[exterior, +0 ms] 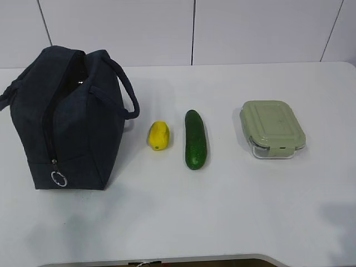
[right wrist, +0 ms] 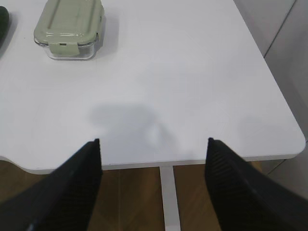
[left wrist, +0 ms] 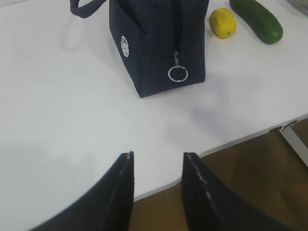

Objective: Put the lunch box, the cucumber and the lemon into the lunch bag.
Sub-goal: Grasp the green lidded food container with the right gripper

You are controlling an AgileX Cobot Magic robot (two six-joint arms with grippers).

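The navy lunch bag (exterior: 69, 119) (left wrist: 156, 41) stands at the left of the white table, its top partly unzipped and a silver ring pull (left wrist: 177, 73) hanging at its near end. To its right lie the yellow lemon (exterior: 158, 136) (left wrist: 222, 22), then the dark green cucumber (exterior: 195, 139) (left wrist: 257, 20), then the lunch box (exterior: 272, 128) (right wrist: 70, 29) with its sage-green lid. My left gripper (left wrist: 157, 156) hovers open and empty over the table's front edge, well short of the bag. My right gripper (right wrist: 153, 142) stands wide open and empty at the front edge, far from the lunch box.
The table's front edge (left wrist: 250, 139) curves under my left gripper, with brown floor below. The table's right edge (right wrist: 279, 91) and a white table leg (right wrist: 169, 197) show in the right wrist view. A white wall (exterior: 194, 28) backs the table.
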